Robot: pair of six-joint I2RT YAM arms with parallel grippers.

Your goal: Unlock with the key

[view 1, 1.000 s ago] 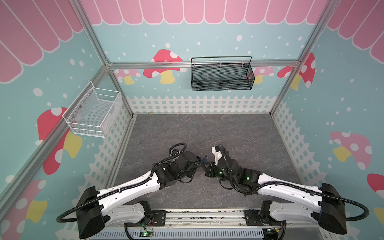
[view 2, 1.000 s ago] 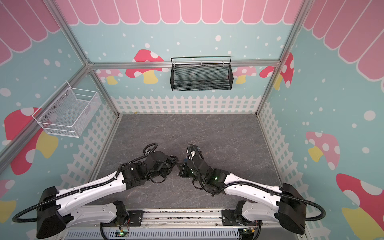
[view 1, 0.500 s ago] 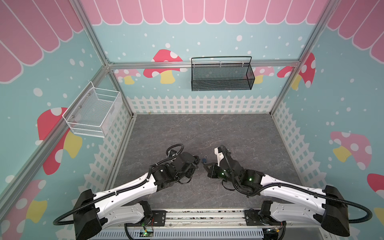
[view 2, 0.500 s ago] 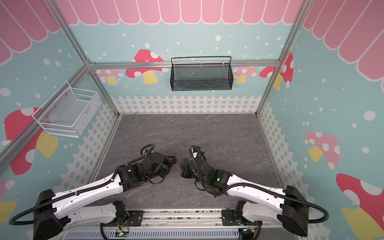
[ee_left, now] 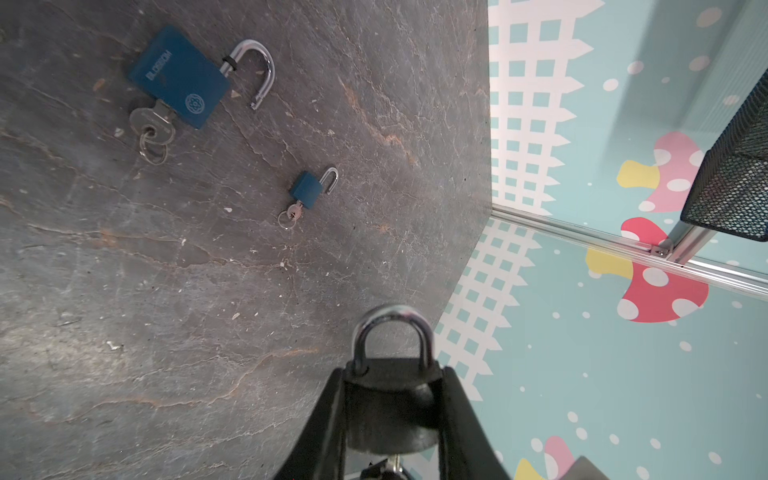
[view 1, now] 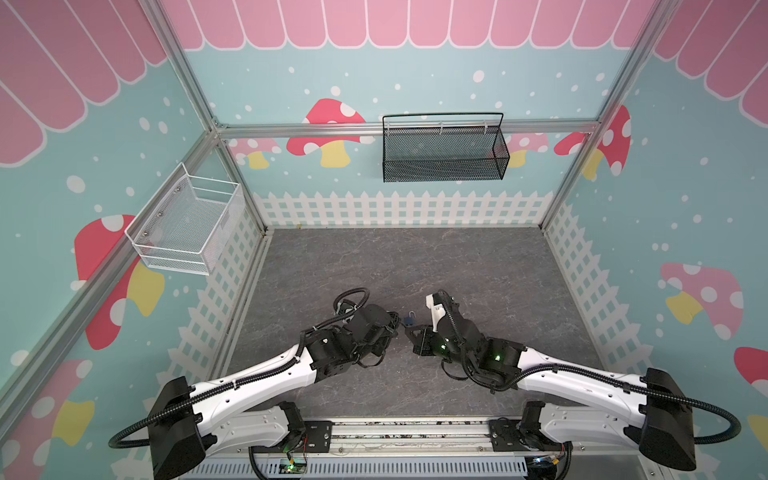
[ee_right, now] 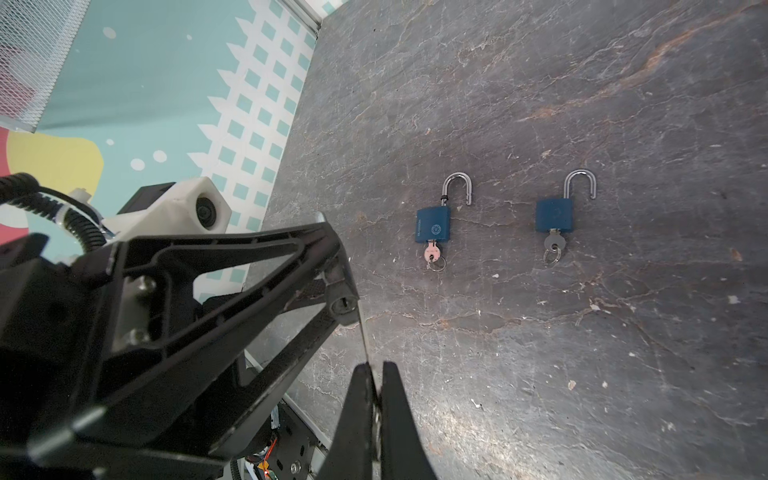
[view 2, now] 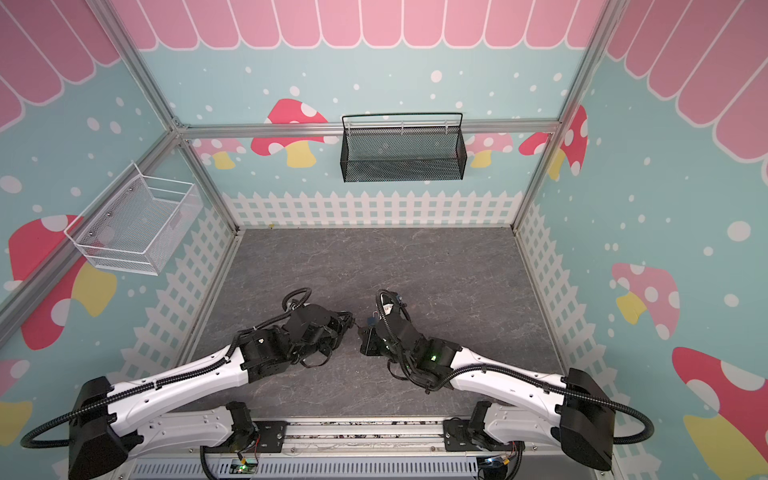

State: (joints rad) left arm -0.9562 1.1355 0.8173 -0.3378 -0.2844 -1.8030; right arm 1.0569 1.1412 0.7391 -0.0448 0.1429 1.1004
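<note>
Steel, likely heavy and slick: my left pincer is clamping the padlock across its body, right pincer pinching the thin key.

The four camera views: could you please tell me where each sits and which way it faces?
Top views: high at the front, looking down on the slate floor; left arm and right arm show.
Left wrist: on the left arm, looking along the left gripper, gripping a closed padlock.
Right wrist: on the right arm, looking past the right gripper, shut on a key, at the left gripper.
Shared: both wrist views show two open blue padlocks.
</note>
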